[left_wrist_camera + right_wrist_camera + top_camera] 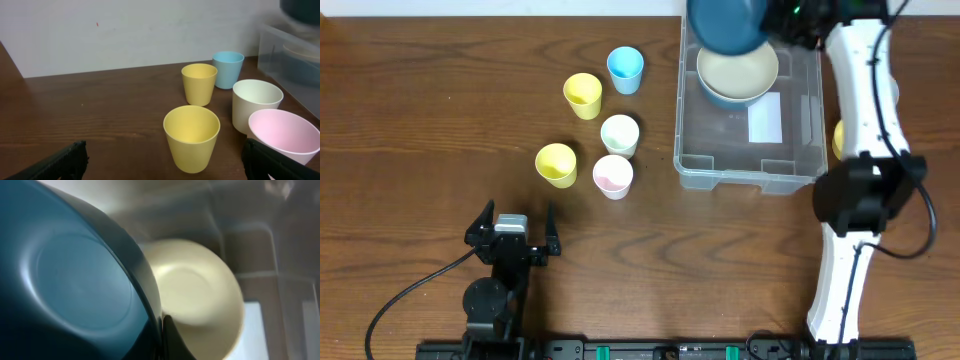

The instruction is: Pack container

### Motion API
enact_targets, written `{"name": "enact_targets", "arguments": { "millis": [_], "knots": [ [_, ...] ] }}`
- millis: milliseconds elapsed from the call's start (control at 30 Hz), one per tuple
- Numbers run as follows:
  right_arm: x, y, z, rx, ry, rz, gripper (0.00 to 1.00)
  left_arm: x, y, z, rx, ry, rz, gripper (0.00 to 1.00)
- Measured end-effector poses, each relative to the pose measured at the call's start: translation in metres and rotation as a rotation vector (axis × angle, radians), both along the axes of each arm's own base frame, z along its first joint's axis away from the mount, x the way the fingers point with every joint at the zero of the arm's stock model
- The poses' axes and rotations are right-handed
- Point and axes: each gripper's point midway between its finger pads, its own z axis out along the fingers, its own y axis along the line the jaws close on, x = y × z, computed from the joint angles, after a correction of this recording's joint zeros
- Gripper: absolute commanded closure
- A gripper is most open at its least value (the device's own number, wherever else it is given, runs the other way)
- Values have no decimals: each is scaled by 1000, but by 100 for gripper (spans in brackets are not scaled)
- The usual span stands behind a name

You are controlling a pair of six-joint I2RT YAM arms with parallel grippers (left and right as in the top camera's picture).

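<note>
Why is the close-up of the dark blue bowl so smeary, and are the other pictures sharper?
Right wrist view: the dark blue bowl sits very near the lens, so it and the cream bowl behind look soft. Left wrist view: nearest yellow cup crisp, container at the edge blurred. Overhead view: sharp, evenly lit table.

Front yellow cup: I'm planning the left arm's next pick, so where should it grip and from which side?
Probably its rim: the front yellow cup stands upright with its mouth open, so one finger can go inside, one outside. Come from above on the near-left edge, away from the pink cup close on its right.
</note>
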Motion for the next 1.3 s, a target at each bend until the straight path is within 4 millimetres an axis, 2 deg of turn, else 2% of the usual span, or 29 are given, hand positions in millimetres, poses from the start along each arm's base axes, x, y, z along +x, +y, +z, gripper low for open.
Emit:
{"name": "enact_targets", "arguments": {
  "millis": [67,300,467,600,733,900,967,1033,1133,1200,1233,1300],
  "knots": [
    [-3,-7,-15,-18,45,-22,99,0,0,0,0,0,0,2],
    [-16,-24,-23,-58,111,-66,99,0,0,0,0,0,0,2],
    [-17,-28,-32,-71,126,-77,96,0,0,0,0,0,0,2],
    [-18,-27,-52,-68,153,-78,82,0,0,0,0,0,0,2],
    [-19,-25,-67,-55,168,-73,36,0,0,0,0,0,0,2],
    [-16,-24,-66,-69,146,-33,11,0,0,0,0,0,0,2],
    [-14,-27,-55,-81,127,-29,1,0,0,0,0,0,0,2],
    [-8,-33,-32,-100,79,-32,1,0,0,0,0,0,0,2],
    [-9,-56,30,-136,-26,-81,1,0,0,0,0,0,0,2],
    [-26,-87,79,-166,-86,-153,1,0,0,0,0,0,0,2],
    [-38,-104,98,-179,-101,-190,1,0,0,0,0,0,0,2],
    [-75,-153,138,-207,-122,-303,1,0,0,0,0,0,0,2]
  ]
}}
